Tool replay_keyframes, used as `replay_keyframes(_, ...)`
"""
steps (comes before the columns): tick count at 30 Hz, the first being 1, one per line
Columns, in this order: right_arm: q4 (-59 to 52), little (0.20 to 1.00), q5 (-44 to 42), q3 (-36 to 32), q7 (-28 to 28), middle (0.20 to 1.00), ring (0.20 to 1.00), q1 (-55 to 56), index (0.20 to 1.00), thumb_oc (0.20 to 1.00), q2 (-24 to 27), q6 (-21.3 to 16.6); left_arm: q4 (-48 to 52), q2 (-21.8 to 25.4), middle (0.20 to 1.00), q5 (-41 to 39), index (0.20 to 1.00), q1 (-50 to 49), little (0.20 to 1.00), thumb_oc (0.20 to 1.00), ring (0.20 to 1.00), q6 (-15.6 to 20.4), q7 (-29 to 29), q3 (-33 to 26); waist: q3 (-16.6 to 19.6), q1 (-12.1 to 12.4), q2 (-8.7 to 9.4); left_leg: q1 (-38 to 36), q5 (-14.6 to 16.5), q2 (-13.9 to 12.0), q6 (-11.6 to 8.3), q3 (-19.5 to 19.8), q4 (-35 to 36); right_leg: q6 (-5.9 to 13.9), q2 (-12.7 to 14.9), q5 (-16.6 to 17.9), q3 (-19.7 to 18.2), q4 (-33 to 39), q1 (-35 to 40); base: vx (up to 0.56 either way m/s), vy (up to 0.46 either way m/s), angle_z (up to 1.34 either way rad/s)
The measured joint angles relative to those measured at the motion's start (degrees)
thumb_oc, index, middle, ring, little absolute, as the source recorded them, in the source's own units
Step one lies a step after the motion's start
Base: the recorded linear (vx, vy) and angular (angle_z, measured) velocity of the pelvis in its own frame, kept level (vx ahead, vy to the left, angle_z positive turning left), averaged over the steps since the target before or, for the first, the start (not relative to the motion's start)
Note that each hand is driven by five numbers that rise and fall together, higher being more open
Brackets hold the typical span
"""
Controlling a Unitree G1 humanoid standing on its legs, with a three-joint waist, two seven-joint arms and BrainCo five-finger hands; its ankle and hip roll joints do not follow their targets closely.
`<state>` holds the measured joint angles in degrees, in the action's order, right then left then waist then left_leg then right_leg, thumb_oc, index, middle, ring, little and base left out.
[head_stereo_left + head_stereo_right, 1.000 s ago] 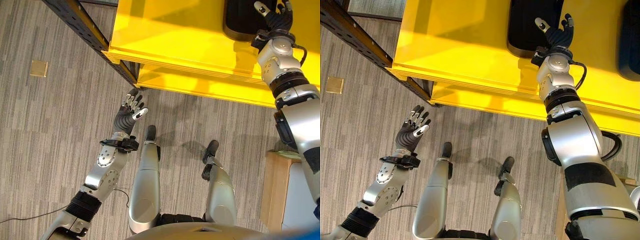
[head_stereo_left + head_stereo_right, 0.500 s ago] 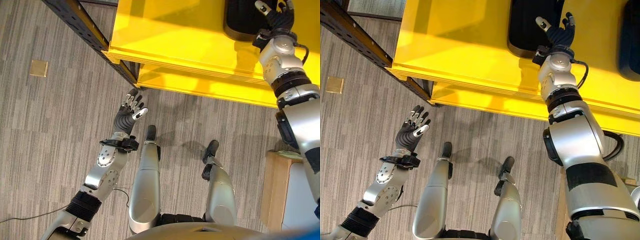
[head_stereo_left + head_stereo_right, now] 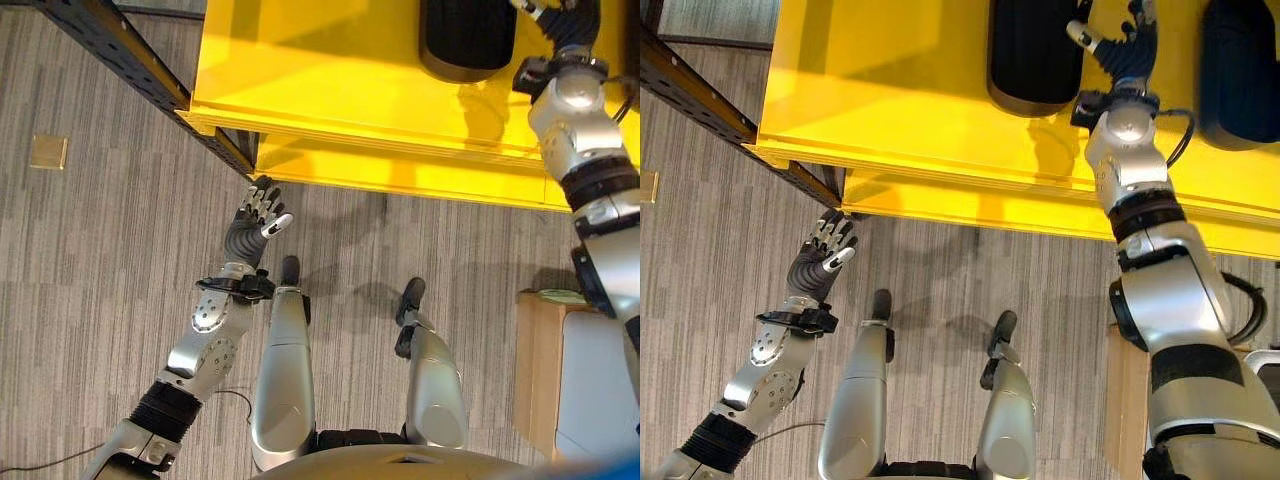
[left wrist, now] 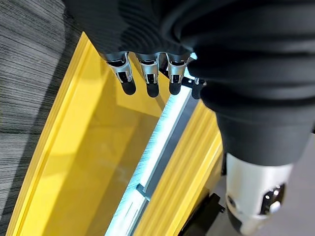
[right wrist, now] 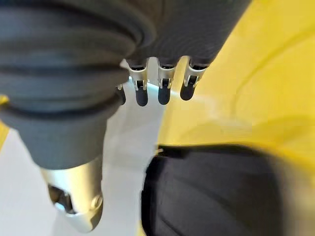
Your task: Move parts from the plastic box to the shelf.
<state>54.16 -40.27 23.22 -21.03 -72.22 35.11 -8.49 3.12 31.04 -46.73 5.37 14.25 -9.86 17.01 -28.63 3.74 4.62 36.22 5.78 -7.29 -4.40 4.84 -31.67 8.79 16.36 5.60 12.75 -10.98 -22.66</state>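
Two black smooth parts on the yellow shelf (image 3: 890, 90): one part (image 3: 1032, 50) top centre of the right eye view, a second part (image 3: 1240, 60) at the top right edge. One dark rack beam (image 3: 700, 95) cuts across the upper left. One wooden box (image 3: 538, 370) at lower right. Two robot hands: left hand (image 3: 820, 262), right hand (image 3: 1125, 50).

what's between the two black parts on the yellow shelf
In the right eye view the right hand reaches up between the left black part and the right black part; otherwise bare yellow shelf.
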Motion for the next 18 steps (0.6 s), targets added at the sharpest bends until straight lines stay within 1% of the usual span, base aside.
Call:
replay_keyframes(1, -2.65, 1.0, -0.03, -0.88, 0.1, 1.0, 1.0, 2.29, 1.0, 1.0, 0.04, 0.0, 0.0, -0.04, 1.0, 0.0, 1.0, -0.61, 1.0, 1.0, 1.0, -0.02, 0.05, -0.71, 0.01, 0.14, 0.03, -0.42, 0.09, -0.13, 0.09, -0.11, 0.17, -0.02, -0.08, -0.02, -0.08, 0.05, 0.39, 0.01, -0.02, -0.08)
replay_keyframes(3, -2.91, 1.0, -0.02, -0.62, 0.52, 1.0, 1.0, 3.31, 1.0, 1.0, 0.02, 0.01, -0.04, 0.06, 1.0, -0.01, 1.0, -1.14, 1.0, 1.0, 1.0, 0.0, 0.01, -1.44, 0.01, 0.15, 0.05, -1.14, 0.57, -0.27, 0.29, -0.36, 0.39, -0.02, -0.2, -0.05, -0.37, 0.29, 0.86, 0.01, -0.029, -0.11)
replay_keyframes(4, -15.3, 1.0, 0.02, -4.34, 0.82, 1.0, 1.0, 11.19, 1.0, 1.0, 0.89, -0.41, 0.21, 0.06, 1.0, 0.0, 1.0, -2.32, 1.0, 1.0, 1.0, -0.04, 0.39, -2.48, 0.39, -0.08, 0.6, -1.95, 0.8, -0.58, 0.23, -0.94, 0.71, 0.16, -0.26, -0.27, -0.65, 0.43, 1.22, 0.02, -0.033, -0.14)
replay_keyframes(5, -17.82, 1.0, 0.12, -4.45, 1.37, 1.0, 1.0, 12.92, 1.0, 1.0, 0.87, -0.95, -0.04, 0.09, 1.0, 0.0, 1.0, -3.05, 1.0, 1.0, 1.0, -0.16, 0.42, -3.12, 0.47, -0.23, 0.73, -2.37, 0.89, -0.86, 0.23, -1.12, 0.84, 0.17, -0.32, -0.27, -0.77, 0.44, 1.43, 0.03, -0.044, -0.11)
replay_keyframes(6, -17.82, 1.0, 0.12, -4.45, 1.37, 1.0, 1.0, 12.92, 1.0, 1.0, 0.87, -0.95, -0.04, 0.09, 1.0, 0.0, 1.0, -3.05, 1.0, 1.0, 1.0, -0.16, 0.42, -3.12, 0.47, -0.23, 0.73, -2.37, 0.89, -0.86, 0.23, -1.12, 0.84, 0.17, -0.32, -0.27, -0.77, 0.44, 1.43, 0.02, -0.047, -0.03)
replay_keyframes(8, -26.83, 1.0, 0.11, -8.14, 2.13, 1.0, 1.0, 22.65, 1.0, 1.0, 1.0, -1.13, 0.0, 0.09, 1.0, 0.02, 1.0, -4.34, 1.0, 1.0, 1.0, -0.37, 0.78, -4.04, 0.72, -0.24, 0.91, -4.26, 0.84, -1.16, 0.12, -1.3, 2.06, 0.09, -0.27, -0.84, -0.82, 0.05, 2.52, 0.03, -0.065, 0.01)
replay_keyframes(9, -35.08, 1.0, 0.17, -9.7, 3.34, 1.0, 1.0, 31.52, 1.0, 1.0, 0.99, -1.32, 0.0, -0.24, 1.0, 0.02, 1.0, -5.22, 1.0, 1.0, 1.0, -0.51, 0.79, -4.43, 0.84, -0.42, 0.91, -5.87, 0.46, -1.23, -0.51, -1.52, 3.28, 0.05, -0.31, -1.05, -0.78, 0.06, 3.47, 0.06, -0.084, 0.0)
replay_keyframes(10, -39.19, 1.0, 0.19, -11.39, 4.36, 1.0, 1.0, 36.67, 1.0, 1.0, 0.18, -1.24, -0.01, -0.68, 1.0, 0.04, 1.0, -5.58, 1.0, 1.0, 1.0, -0.97, 0.93, -4.83, 0.87, -0.18, 0.87, -7.18, 0.28, -1.15, -0.77, -1.57, 4.16, 0.07, -0.31, -1.4, -0.75, 0.14, 4.4, 0.1, -0.12, -0.04)
replay_keyframes(11, -41.04, 1.0, 0.15, -12.03, 5.62, 1.0, 1.0, 42.6, 1.0, 1.0, -1.88, -1.48, -0.13, -1.46, 1.0, 0.05, 1.0, -7.4, 1.0, 1.0, 1.0, -1.39, 1.16, -5.87, 1.75, -1.37, 0.9, -9.4, 0.35, -1.55, -0.89, -1.59, 5.61, 0.11, -0.46, -1.88, -0.73, 0.43, 5.84, 0.11, -0.137, -0.07)
replay_keyframes(12, -47.26, 1.0, 0.12, -15.92, 7.12, 1.0, 1.0, 52.31, 1.0, 1.0, -5.57, -1.35, -0.05, -1.87, 1.0, 0.19, 1.0, -8.5, 1.0, 1.0, 1.0, -2.2, 2.17, -6.57, 3.11, -1.43, 0.82, -11.67, -0.04, -2.04, -1.35, -1.83, 7.81, -0.02, -0.94, -2.15, -0.65, 1.27, 7.3, 0.12, -0.148, -0.11)
replay_keyframes(14, -50.95, 1.0, 0.08, -16.18, 8.89, 1.0, 1.0, 58.81, 1.0, 1.0, -8.97, -1.43, -0.09, -2.87, 1.0, 0.24, 1.0, -10.52, 1.0, 1.0, 1.0, -2.78, 2.67, -7.81, 5.16, -2.27, 0.85, -13.48, -0.49, -2.96, -2.14, -2.21, 9.59, 0.01, -1.86, -2.13, -0.64, 2.46, 8.57, 0.12, -0.098, -0.15)
replay_keyframes(15, -52.58, 1.0, -0.04, -15.99, 11.05, 1.0, 1.0, 64.33, 1.0, 1.0, -12.49, -1.44, -0.1, -3.99, 1.0, 0.38, 1.0, -12.15, 1.0, 1.0, 1.0, -2.9, 3.45, -8.62, 6.43, -2.88, 0.72, -17.59, -0.92, -3.75, -2.72, -2.7, 12.23, -0.15, -2.75, -2.21, -0.64, 4.05, 11.67, 0.12, -0.066, -0.22)
replay_keyframes(16, -53.33, 1.0, -0.03, -15.97, 12.16, 1.0, 1.0, 66.87, 1.0, 1.0, -13.29, -1.38, -0.13, -4.44, 1.0, 0.65, 1.0, -13.07, 1.0, 1.0, 1.0, -2.95, 3.73, -8.79, 8.22, -3.01, 0.34, -18.32, -0.85, -4.02, -2.77, -2.78, 13.21, -0.4, -3.29, -2.37, -0.79, 4.52, 11.97, 0.1, -0.066, -0.17)
replay_keyframes(17, -54.06, 1.0, -0.01, -16.18, 13.37, 1.0, 1.0, 69.2, 1.0, 1.0, -13.76, -1.35, -0.18, -5.92, 1.0, 1.1, 1.0, -14.08, 1.0, 1.0, 1.0, -3.18, 4.39, -10.01, 9.95, -3.44, -0.09, -19.21, -1.15, -4.67, -3.09, -2.86, 14.82, -0.53, -3.68, -2.45, -0.79, 5.05, 12.42, 0.08, -0.046, -0.09)
replay_keyframes(18, -54.97, 1.0, -0.07, -16.39, 14.48, 1.0, 1.0, 71.09, 1.0, 1.0, -13.76, -1.31, -0.37, -7.55, 1.0, 1.39, 1.0, -14.64, 1.0, 1.0, 1.0, -3.35, 4.88, -11.18, 10.69, -3.83, -0.55, -20.8, -1.78, -4.98, -3.3, -3.02, 16.62, -0.65, -4.01, -2.52, -0.78, 5.6, 13.55, 0.07, -0.043, 0.0)
